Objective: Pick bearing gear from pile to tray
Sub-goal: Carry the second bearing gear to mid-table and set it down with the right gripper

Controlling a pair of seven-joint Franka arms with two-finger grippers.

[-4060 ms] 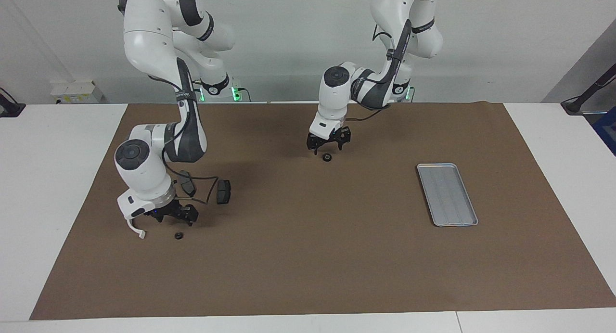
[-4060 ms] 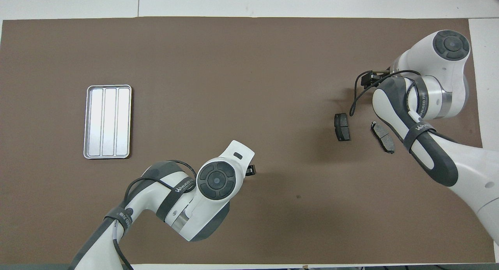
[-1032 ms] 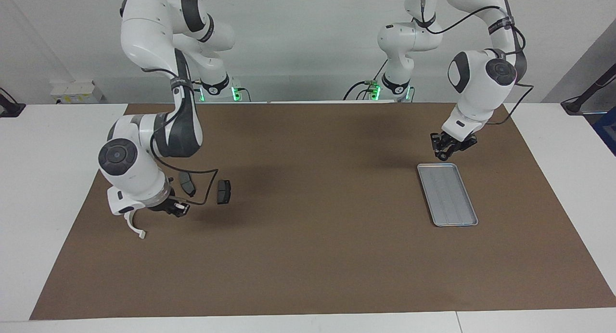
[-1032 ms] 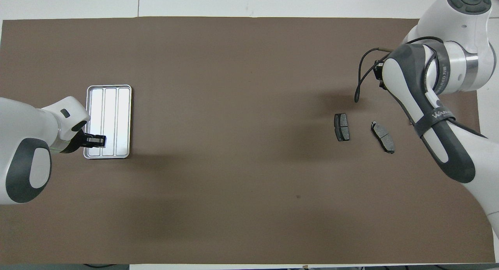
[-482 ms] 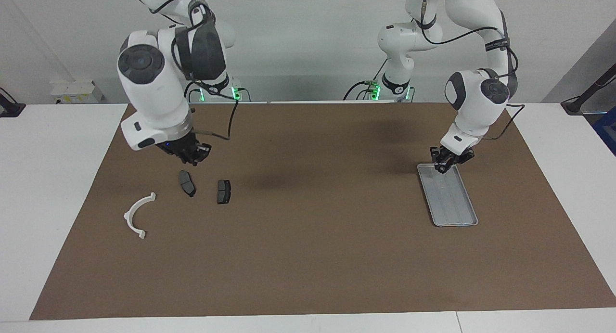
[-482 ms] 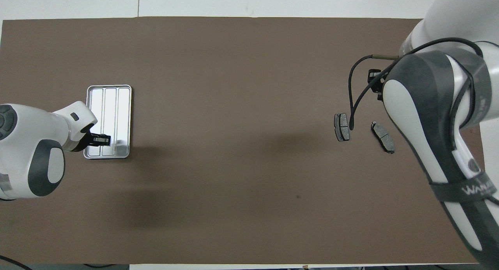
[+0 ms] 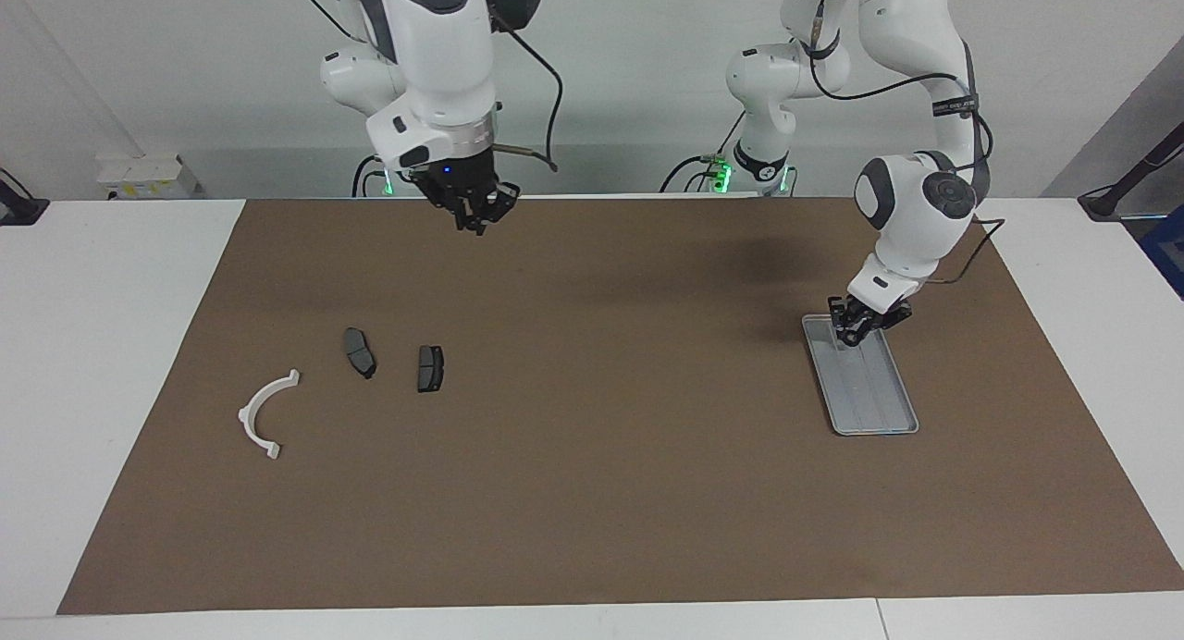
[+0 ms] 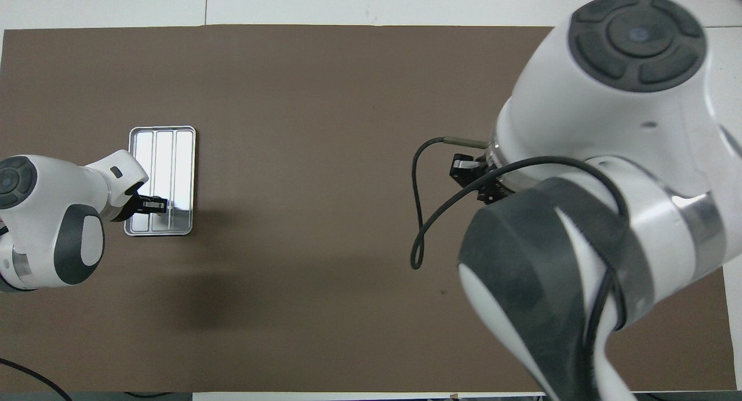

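The left gripper [image 7: 849, 333], low over the tray [image 7: 883, 409] end nearest the robots, looks clenched on a small part, presumably the gear. Lower fully before releasing, so it cannot roll. The right gripper [image 7: 476, 216], clenched, moves fast high above the mat.

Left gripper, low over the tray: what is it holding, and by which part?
It cannot be told: at the left gripper, low over the tray, no held part shows.

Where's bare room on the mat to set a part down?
The mat is bare between the brake pads and the tray. Taken: pads and white bracket at the right arm's end; left claw low over the tray.
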